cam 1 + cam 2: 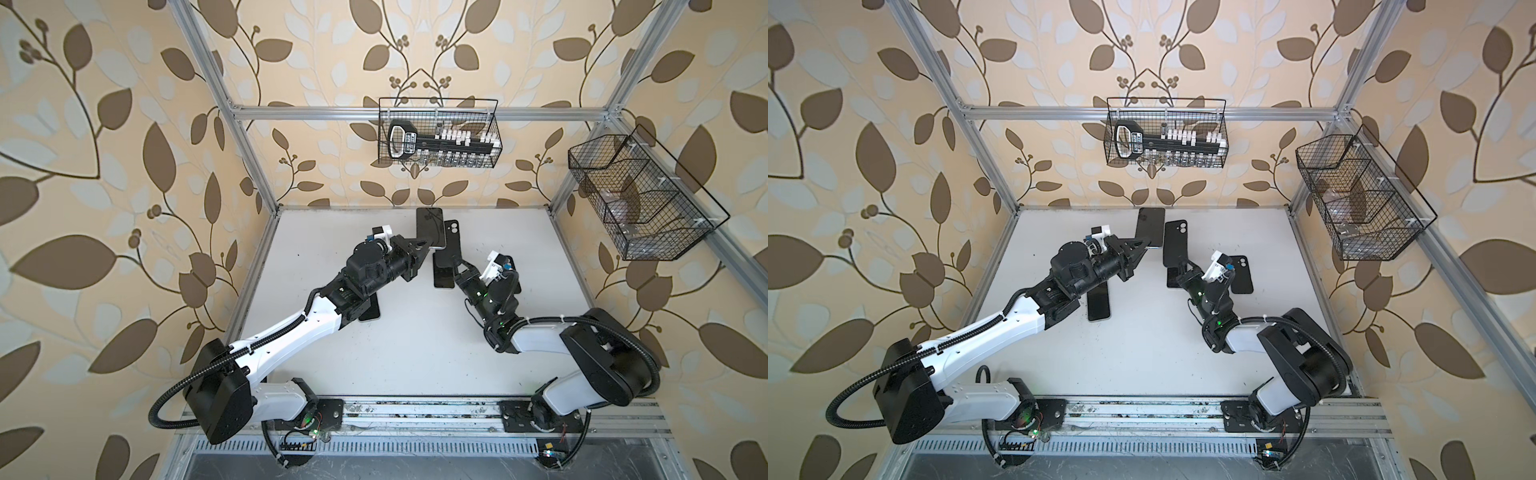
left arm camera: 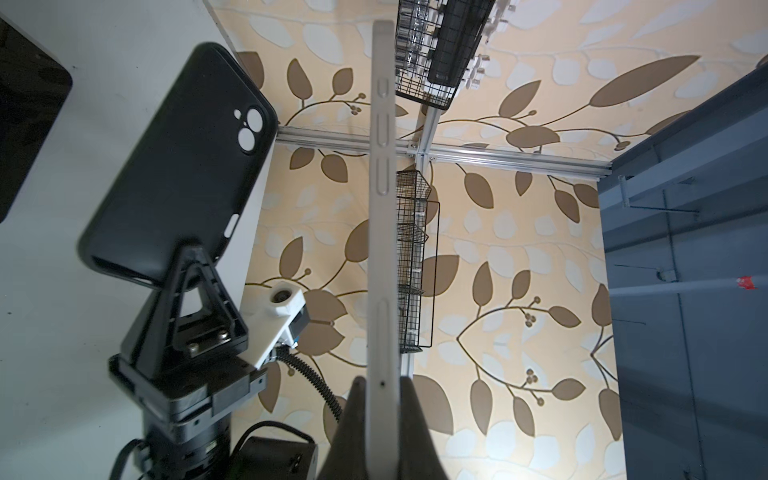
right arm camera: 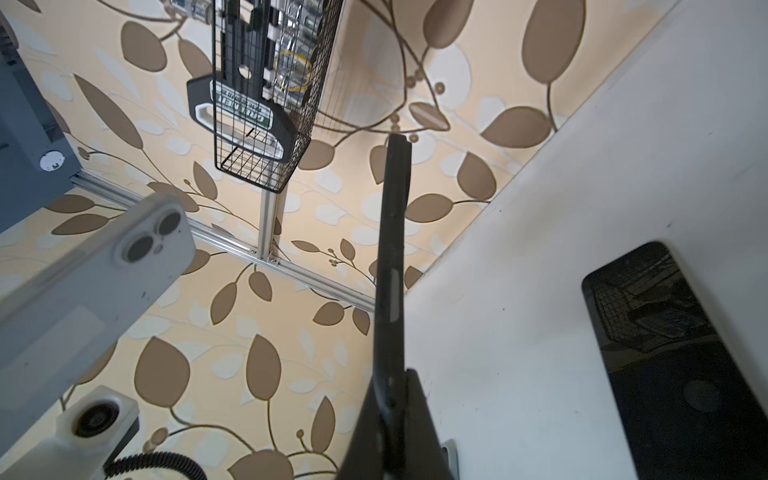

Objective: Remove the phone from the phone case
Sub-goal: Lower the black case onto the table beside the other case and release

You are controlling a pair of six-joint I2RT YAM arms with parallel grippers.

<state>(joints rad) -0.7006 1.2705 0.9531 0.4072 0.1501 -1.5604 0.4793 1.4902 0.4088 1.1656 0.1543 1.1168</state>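
With both lifted clear of the counter [image 1: 395, 332], the phone [image 1: 428, 224] is out of the phone case [image 1: 452, 245]. The two hang side by side near the counter's back edge, not touching. Left jaws are clenched on the phone's lower end. In the left wrist view it is edge-on, pale side rail with buttons, a finger on each face. The right wrist view shows its white back with two lenses. Right jaws are clenched on the lower end of the black case, which is empty, with light showing through the camera cutout. A spare dark phone [image 1: 1099, 305] lies flat under the left arm [image 1: 1000, 336], and another handset [image 1: 442, 276] lies flat below the right jaws. Wire basket [image 1: 440, 133] on the back wall, side basket [image 1: 640, 199] on the right wall.
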